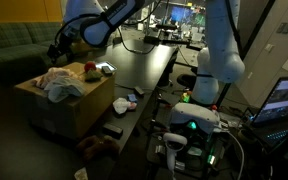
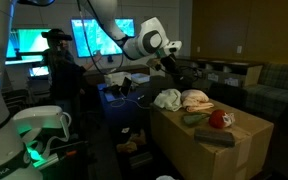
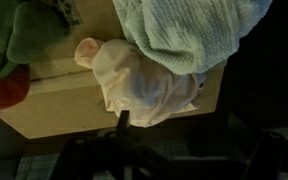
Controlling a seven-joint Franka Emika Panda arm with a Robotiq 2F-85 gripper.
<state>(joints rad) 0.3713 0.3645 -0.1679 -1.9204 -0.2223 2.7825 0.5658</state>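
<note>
While your pincer (image 2: 170, 68) hangs by the far edge of the box (image 2: 246, 132), its jaws stand wide apart and there is nothing between them. In the wrist view only dark shapes of the fingers show, low at 6 o'clock, so read the open stance from the exterior views too.

Directly under you, at the centre of the wrist view, lies the pink cloth (image 3: 134, 85), crumpled on the box top and drooping a little over its edge. Touching it at 1 o'clock, and partly lying over it, is the blue towel (image 3: 184, 25). At 10 o'clock sits a green soft thing (image 3: 9, 30), and at 9 o'clock a red thing (image 3: 4, 92); both are apart from the pink cloth.

As for progress, I judge you at the hovering stage: no grip is made, the pincer touches neither cloth, and every item rests on the box. In an exterior view the cloth pile (image 1: 59, 82) sits at 6 o'clock from the pincer, close below it. Whatever handling of the pink cloth is meant, all of it is undone.
</note>
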